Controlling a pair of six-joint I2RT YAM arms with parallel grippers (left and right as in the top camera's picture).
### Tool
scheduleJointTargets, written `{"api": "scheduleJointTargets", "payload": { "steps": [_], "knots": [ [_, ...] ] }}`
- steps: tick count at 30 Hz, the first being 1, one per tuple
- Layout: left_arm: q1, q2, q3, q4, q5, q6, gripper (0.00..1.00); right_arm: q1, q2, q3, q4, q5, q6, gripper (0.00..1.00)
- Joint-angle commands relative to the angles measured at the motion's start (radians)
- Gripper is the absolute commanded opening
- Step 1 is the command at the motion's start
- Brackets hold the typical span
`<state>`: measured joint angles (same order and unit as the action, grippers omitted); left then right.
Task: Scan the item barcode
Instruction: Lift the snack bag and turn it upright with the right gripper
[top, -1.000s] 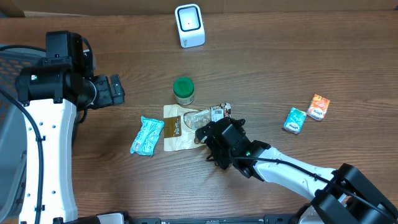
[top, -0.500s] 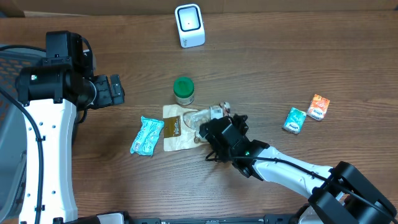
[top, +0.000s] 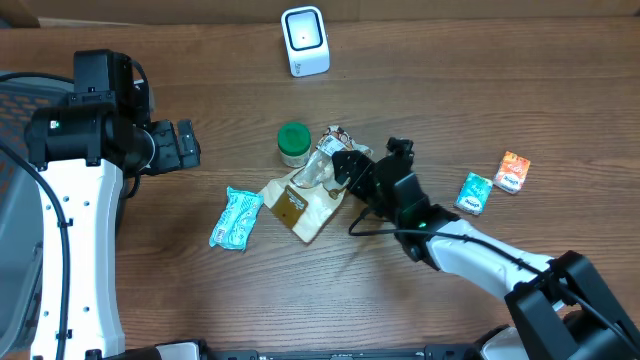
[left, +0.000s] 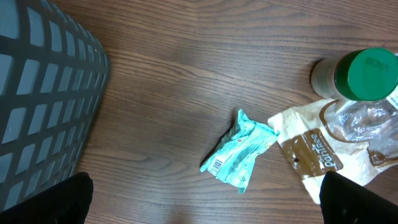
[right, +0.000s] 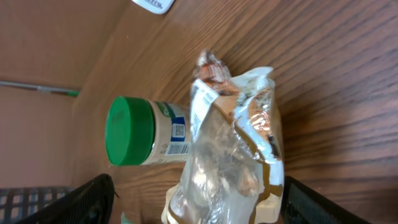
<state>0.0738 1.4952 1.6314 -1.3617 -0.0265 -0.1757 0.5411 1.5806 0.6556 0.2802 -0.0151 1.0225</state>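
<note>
The right gripper (top: 341, 172) appears to pinch the 2 o'clock end of the tan-and-clear plastic snack pouch (top: 300, 203), mid-table at 5 o'clock from the green-lidded round jar (top: 294, 143); from overhead the gripper hides that end. The right wrist view cuts off the pouch's bottom, and its white label is unreadable. The left gripper (top: 188, 146) hangs with jaws wide apart at 9 o'clock.

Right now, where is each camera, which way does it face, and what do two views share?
Overhead: above the table, facing down; scanner, left arm, right arm.
Left wrist: faces down at teal packet and basket; own fingers in bottom corners.
Right wrist: faces snack bag and green-lidded jar; own fingers in bottom corners.
Shared: both wrist views show jar, bag.
</note>
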Motion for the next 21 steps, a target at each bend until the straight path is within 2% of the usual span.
{"api": "scheduleJointTargets", "payload": {
  "steps": [1, 7, 9, 15, 21],
  "knots": [
    [0.005, 0.004, 0.008, 0.002, 0.009, 0.008, 1.0, -0.062, 0.002, -0.002, -0.03, -0.2, -0.055, 0.85],
    [0.005, 0.004, 0.008, 0.002, 0.009, 0.008, 0.99, -0.08, 0.008, -0.002, -0.227, -0.249, -0.024, 0.85],
    [0.005, 0.004, 0.008, 0.002, 0.009, 0.008, 1.0, -0.076, 0.019, -0.002, -0.243, -0.269, -0.024, 0.84],
    [0.005, 0.004, 0.008, 0.002, 0.009, 0.008, 1.0, -0.076, 0.092, -0.002, -0.204, -0.398, 0.009, 0.75],
    [0.005, 0.004, 0.008, 0.002, 0.009, 0.008, 1.0, -0.063, 0.194, -0.002, -0.084, -0.432, -0.016, 0.74]
  ]
}}
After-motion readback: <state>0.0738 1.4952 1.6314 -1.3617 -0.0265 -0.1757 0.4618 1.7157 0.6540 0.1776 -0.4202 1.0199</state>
